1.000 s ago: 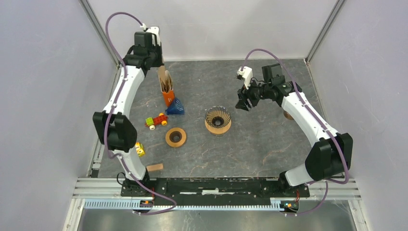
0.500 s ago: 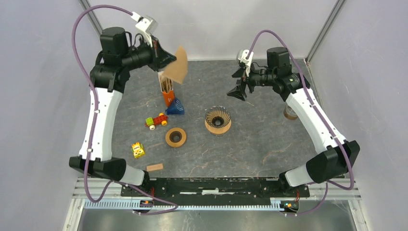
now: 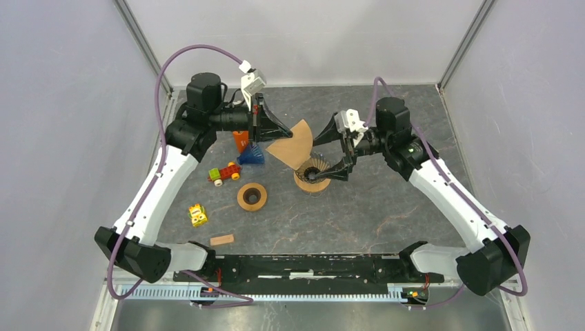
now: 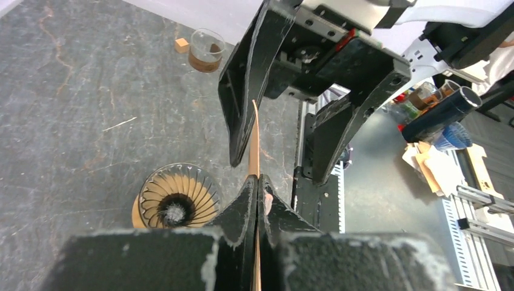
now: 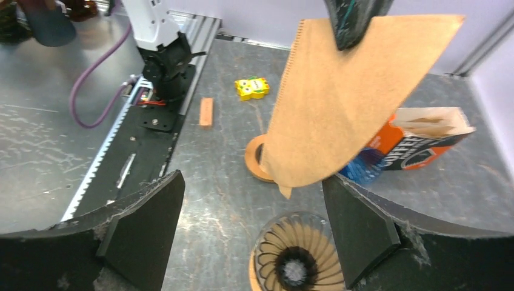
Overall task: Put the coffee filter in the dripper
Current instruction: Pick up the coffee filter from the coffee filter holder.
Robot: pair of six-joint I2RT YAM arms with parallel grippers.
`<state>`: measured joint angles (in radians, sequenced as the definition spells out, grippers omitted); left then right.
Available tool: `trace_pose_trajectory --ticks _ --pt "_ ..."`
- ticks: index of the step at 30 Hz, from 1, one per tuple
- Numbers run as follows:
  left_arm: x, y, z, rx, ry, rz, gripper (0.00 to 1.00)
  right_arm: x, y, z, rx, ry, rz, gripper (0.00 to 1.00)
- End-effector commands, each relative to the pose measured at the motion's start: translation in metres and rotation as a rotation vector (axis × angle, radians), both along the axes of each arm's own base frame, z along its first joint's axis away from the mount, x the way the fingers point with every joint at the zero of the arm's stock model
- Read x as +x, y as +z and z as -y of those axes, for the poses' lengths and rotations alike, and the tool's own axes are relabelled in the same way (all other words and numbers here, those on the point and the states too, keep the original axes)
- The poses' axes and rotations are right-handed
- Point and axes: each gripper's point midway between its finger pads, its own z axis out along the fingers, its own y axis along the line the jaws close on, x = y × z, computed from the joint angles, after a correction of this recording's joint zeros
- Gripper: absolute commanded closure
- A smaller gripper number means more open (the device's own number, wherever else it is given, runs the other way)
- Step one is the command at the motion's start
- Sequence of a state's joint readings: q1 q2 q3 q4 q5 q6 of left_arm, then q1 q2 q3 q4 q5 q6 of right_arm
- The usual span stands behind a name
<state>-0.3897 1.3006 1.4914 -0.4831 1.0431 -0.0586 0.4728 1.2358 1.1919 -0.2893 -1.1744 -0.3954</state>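
The left tool is clenched on the flat brown paper coffee filter, hanging above (not in) the ribbed glass dripper. The right tool gapes around its edge, seemingly without contact; a mistimed handover could crumple or drop it.

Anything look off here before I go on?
Nothing spilled or damaged. The filter, pinched in the left tool up near the dripper, is flat, not opened into a cone, so it likely would not seat as is. The right tool is open beside it.
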Motion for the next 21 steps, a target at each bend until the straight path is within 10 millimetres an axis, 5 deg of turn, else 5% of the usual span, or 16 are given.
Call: trace_pose_trajectory --ticks 1,5,6,7,11,13,15,18,21 --pt "-0.012 0.018 0.011 -0.086 -0.08 0.018 0.98 -0.017 0.006 -0.009 0.076 0.101 -0.051 0.13" --pt "-0.012 0.007 0.016 -0.075 -0.089 0.011 0.98 -0.016 0.015 -0.016 0.134 0.113 -0.153 0.31" --pt "-0.013 0.005 0.016 -0.073 -0.093 0.012 0.98 -0.034 0.013 -0.012 0.119 0.221 -0.177 0.38" --pt "-0.013 0.004 0.016 -0.071 -0.094 0.017 0.98 -0.018 0.017 -0.018 0.156 0.126 -0.199 0.46" --pt "-0.009 -0.005 0.016 -0.055 -0.082 0.031 0.98 -0.02 0.024 -0.018 0.207 0.111 -0.244 0.84" --pt "-0.006 -0.008 0.015 -0.044 -0.069 0.042 0.98 -0.015 0.025 -0.018 0.216 0.069 -0.262 0.92" --pt "0.001 -0.011 0.014 -0.034 -0.048 0.052 0.8 -0.007 0.026 -0.019 0.22 0.012 -0.276 1.0" --pt "0.003 -0.014 0.014 -0.04 -0.055 0.038 0.46 0.005 0.022 -0.02 0.196 -0.061 -0.289 1.0" --pt "-0.002 -0.013 0.016 -0.071 -0.079 0.014 0.23 0.011 0.021 -0.019 0.185 -0.102 -0.291 1.0"
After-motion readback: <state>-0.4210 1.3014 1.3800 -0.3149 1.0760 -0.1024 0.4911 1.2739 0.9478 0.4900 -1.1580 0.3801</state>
